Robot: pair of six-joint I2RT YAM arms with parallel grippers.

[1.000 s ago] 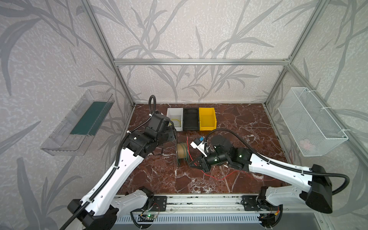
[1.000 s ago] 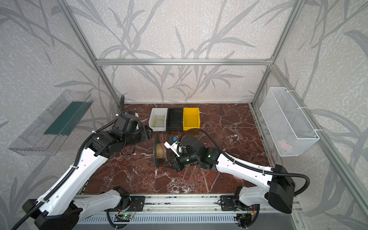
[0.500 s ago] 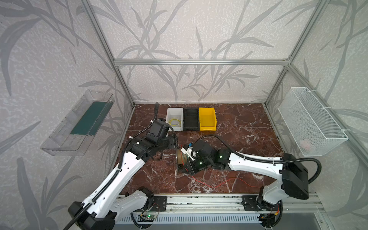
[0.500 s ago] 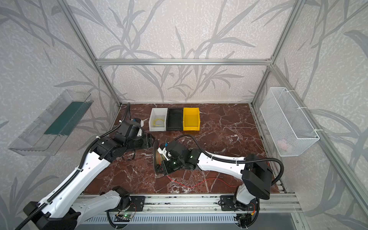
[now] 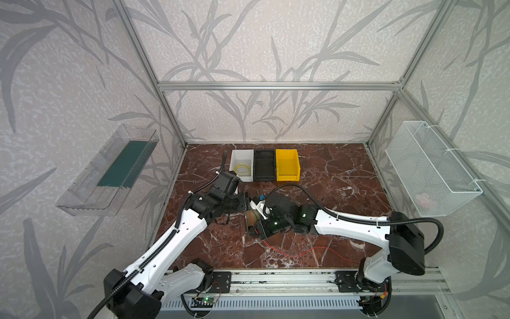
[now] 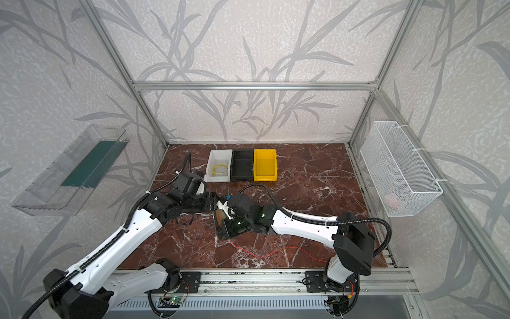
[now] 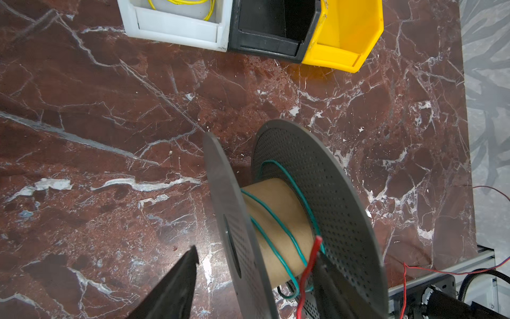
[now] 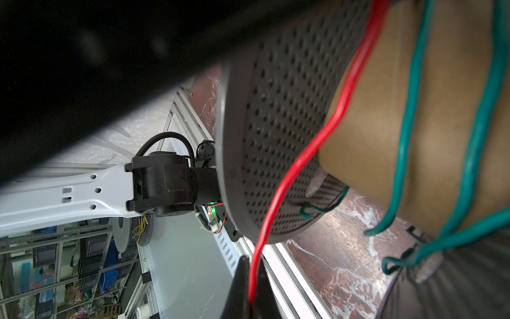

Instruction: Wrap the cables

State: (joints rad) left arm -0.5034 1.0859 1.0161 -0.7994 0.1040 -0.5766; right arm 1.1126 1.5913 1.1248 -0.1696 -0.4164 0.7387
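So, red cable going onto the spool, and a couple of ways this gets messy.

Left hand stands wide, 1 finger outside the near flange of the spool and 1 inside, and I can't tell if it's actually pressing on anything. The yellow cable is coiled in the white bin at the back. The spool sits on edge on the table with green wire on its core. Right hand is pinched tight on the red cable, which crosses the flange face to the core. The rest trails off right across the table. My worries: the unclamped spool rolls or tips when pulled, the skinny cable slips from the pinch, or the turn rides over the rim.
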